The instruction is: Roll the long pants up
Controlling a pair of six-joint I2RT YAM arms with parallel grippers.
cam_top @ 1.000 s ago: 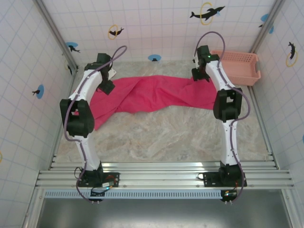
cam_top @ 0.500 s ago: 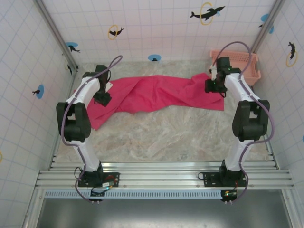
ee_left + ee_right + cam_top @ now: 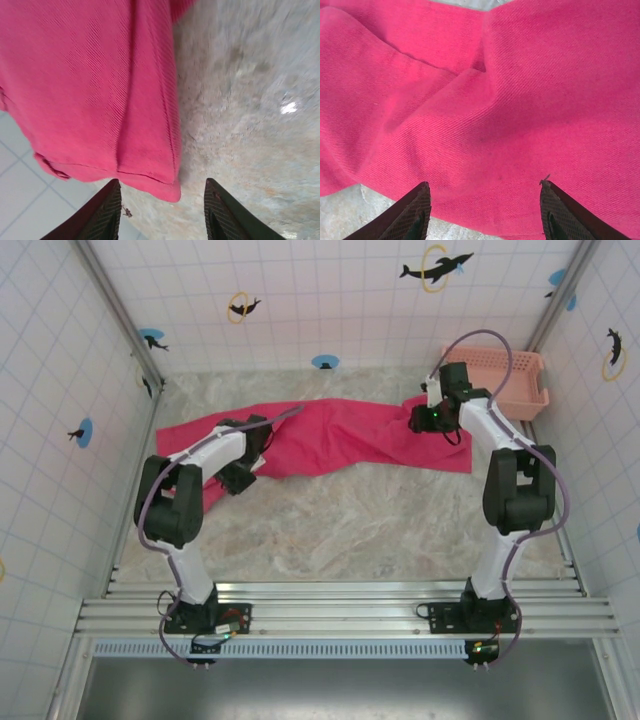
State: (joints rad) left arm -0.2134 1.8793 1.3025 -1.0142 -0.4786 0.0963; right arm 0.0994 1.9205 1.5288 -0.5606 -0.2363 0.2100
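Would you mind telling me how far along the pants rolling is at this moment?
Nothing is rolled yet: the long pants lie spread out on the table. In hand: the left gripper, open, sits at a hemmed corner; the right gripper hovers open over the cloth. Left: gripping and the whole roll.

The long pants (image 3: pixel 340 435) lie spread across the far half of the tabletop (image 3: pixel 350 520); the basket (image 3: pixel 520 390) stands in the far right corner.
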